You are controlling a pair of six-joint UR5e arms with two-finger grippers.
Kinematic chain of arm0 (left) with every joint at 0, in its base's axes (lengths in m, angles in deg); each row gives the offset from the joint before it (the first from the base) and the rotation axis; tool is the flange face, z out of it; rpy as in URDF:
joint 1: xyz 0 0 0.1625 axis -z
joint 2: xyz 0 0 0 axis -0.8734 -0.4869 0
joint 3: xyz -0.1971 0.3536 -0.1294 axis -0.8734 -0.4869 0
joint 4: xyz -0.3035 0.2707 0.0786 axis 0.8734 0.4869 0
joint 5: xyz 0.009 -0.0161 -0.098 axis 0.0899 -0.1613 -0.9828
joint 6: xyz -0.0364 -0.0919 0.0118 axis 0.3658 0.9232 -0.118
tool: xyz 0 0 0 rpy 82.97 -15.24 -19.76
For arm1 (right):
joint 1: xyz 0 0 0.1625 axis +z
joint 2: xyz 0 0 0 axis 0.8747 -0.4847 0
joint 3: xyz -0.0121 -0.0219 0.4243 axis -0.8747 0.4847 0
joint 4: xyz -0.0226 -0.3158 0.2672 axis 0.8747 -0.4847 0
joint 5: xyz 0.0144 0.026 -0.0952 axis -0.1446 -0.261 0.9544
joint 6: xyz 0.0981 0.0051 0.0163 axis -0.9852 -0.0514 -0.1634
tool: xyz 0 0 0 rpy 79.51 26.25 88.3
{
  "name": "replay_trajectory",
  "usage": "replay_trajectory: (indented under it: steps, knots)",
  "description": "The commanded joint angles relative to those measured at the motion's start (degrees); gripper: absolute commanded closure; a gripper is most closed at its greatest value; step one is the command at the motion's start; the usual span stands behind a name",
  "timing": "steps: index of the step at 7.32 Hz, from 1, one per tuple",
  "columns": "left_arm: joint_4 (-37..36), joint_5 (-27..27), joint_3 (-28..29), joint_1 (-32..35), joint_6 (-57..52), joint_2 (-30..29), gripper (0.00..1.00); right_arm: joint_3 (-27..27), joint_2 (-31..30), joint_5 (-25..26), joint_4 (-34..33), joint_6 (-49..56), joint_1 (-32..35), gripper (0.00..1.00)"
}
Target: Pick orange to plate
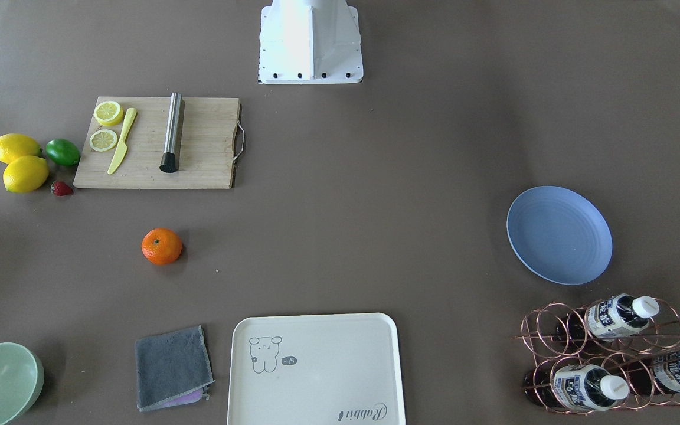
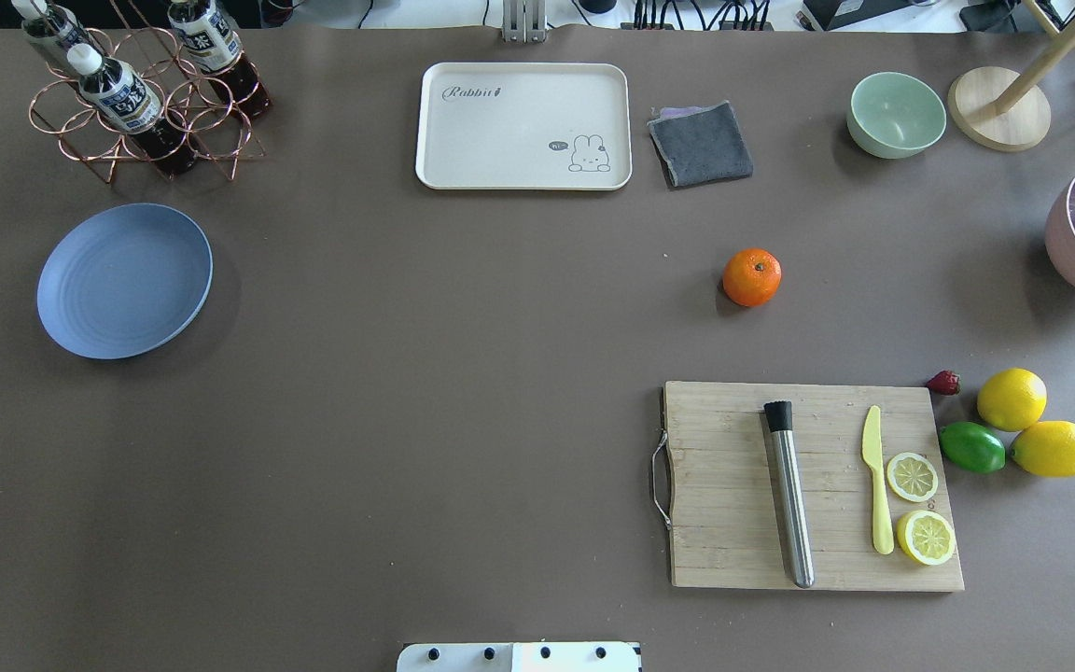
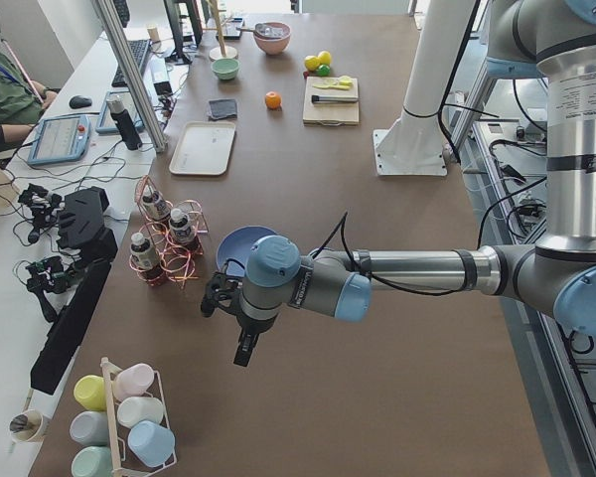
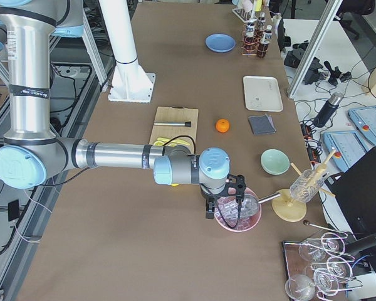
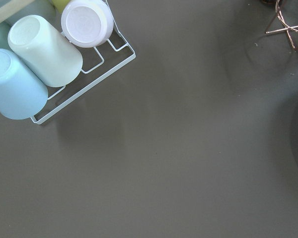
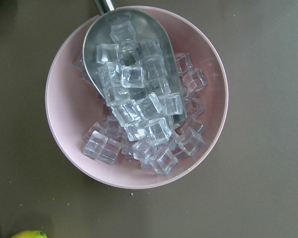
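Two arms, out at opposite ends of the matte brown bench point(image 2: 407, 373), and both sets of fingers are open. The left fingers point(image 3: 244, 348) hang over the bench near the plate, and the right fingers point(image 4: 208, 209) hang over a pink bowl point(image 6: 64, 129) loaded with clear ice cubes point(image 6: 139, 114) and a metal scoop point(image 6: 97, 39). Next biggest is the wooden cutting board point(image 2: 733, 485) with a wire handle, carrying a steel rod with a black tip point(image 2: 789, 495), a yellow plastic knife point(image 2: 876, 490) and two lemon slices point(image 2: 912, 476). Then the cream rectangular tray point(image 2: 500, 131) at the far edge, with rounded corners. The plate point(image 2: 124, 280) is round, shallow and periwinkle with faint rings, and sits on the robot's left half near a copper wire rack point(image 2: 230, 140) holding three bottles point(image 2: 113, 89). A mint bowl point(image 2: 896, 114) and a folded grey cloth point(image 2: 701, 142) sit along the far edge too. The orange point(image 2: 751, 276) is on the bench on the right half, between cloth and board, touching neither. It's well apart from the plate, with a long stretch of open brown surface between them.
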Motion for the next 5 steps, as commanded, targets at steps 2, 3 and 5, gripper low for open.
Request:
replay_trajectory:
  steps: [2, 3, 5]
  knots:
    - [-0.03, -6.07, 0.51, -0.49, 3.07, 0.11, 0.02, -0.23, -0.23, 0.00, -0.02, 0.00, 0.00, 0.00]
    - [1.53, -13.96, 1.64, -2.06, 10.24, -0.58, 0.01, -0.23, -0.14, 0.00, -0.02, 0.52, 0.00, 0.00]
    - [11.60, -9.77, 2.09, -10.82, 19.90, -0.59, 0.02, 0.03, 0.04, 0.17, -0.02, -0.17, -0.09, 0.00]
